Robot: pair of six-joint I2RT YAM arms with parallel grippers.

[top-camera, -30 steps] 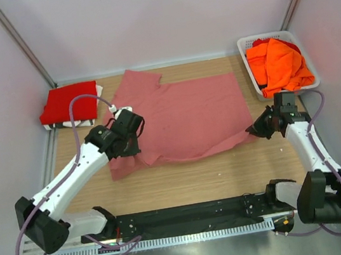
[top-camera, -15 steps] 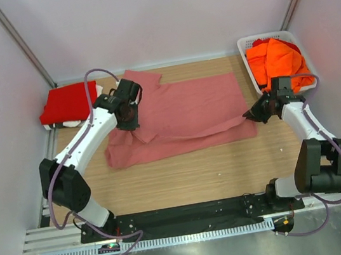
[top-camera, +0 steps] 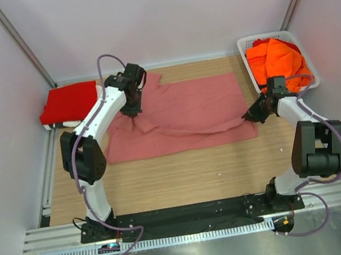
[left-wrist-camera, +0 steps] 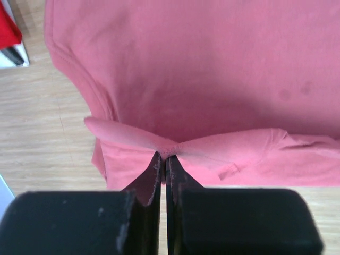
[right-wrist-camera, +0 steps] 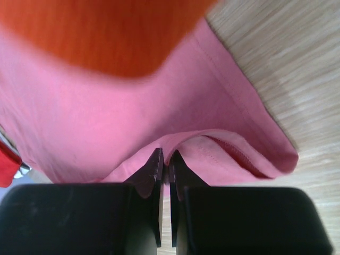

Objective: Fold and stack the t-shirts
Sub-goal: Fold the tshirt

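A: Where's the rose-pink t-shirt point(top-camera: 193, 105)?
B: Spread on the bench point(top-camera: 183, 170), long axis left-right, between both tools.
A: Grips?
B: Left tool point(left-wrist-camera: 163, 157) and right tool point(right-wrist-camera: 164, 155) each pinch its edge, 1 per end.

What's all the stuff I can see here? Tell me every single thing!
pink t-shirt: one, dusty pink, spread out mid-table
red t-shirt: one, bright red, folded, far left corner
orange t-shirts: a heap, number unclear, bright orange, in the basket
basket: one, white, far right corner
table: one, light wood, under everything
left gripper: one, black, shut on the pink t-shirt's left side
right gripper: one, black, shut on its right edge
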